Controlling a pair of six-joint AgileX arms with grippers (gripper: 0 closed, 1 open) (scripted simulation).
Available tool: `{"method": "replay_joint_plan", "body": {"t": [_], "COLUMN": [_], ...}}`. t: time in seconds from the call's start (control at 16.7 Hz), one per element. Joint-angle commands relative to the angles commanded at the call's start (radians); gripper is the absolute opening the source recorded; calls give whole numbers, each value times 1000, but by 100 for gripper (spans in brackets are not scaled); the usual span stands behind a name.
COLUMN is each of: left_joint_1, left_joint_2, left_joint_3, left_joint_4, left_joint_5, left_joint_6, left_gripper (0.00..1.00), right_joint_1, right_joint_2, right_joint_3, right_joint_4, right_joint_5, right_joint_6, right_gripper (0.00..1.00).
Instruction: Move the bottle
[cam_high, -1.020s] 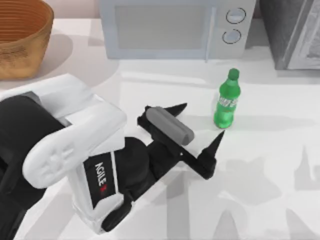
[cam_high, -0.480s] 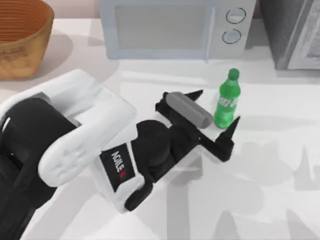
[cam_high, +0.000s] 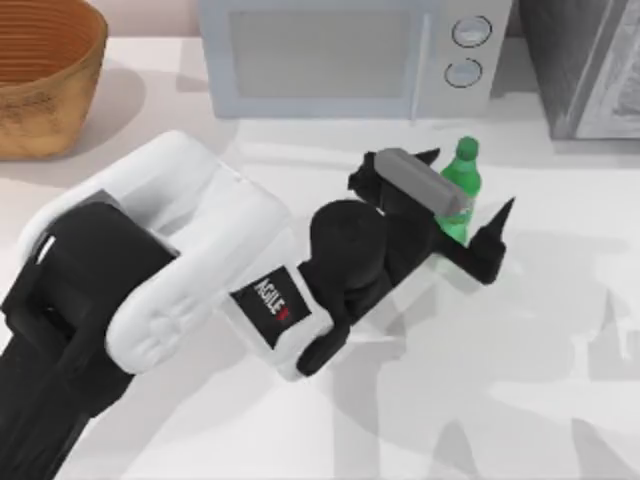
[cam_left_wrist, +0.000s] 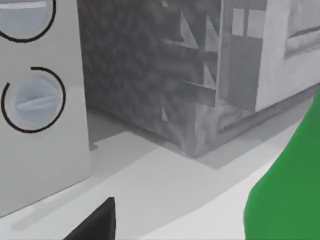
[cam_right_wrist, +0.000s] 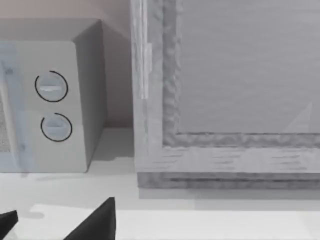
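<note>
Standing upright on the white table before the microwave, the green capped soda bottle sits between the left gripper's spread fingers.

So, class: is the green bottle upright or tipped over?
Upright: the bottle stands cap-up between the left gripper's open fingers.
</note>
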Motion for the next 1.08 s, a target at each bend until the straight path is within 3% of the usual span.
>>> {"method": "replay_joint_plan", "body": {"t": [0.12,0.9,1.08], "left_joint_1": [0,0,0], "left_joint_2": [0,0,0], "left_joint_3": [0,0,0], "left_joint_4": [0,0,0], "left_joint_5": [0,0,0], "left_joint_6": [0,0,0], "left_gripper": [100,2,0], "right_joint_1": [0,0,0], "right_joint_2": [0,0,0], "right_joint_3": [0,0,0], "right_joint_4": [0,0,0], "right_joint_5": [0,0,0], "right_joint_6": [0,0,0], "right_gripper": [100,100,100]}}
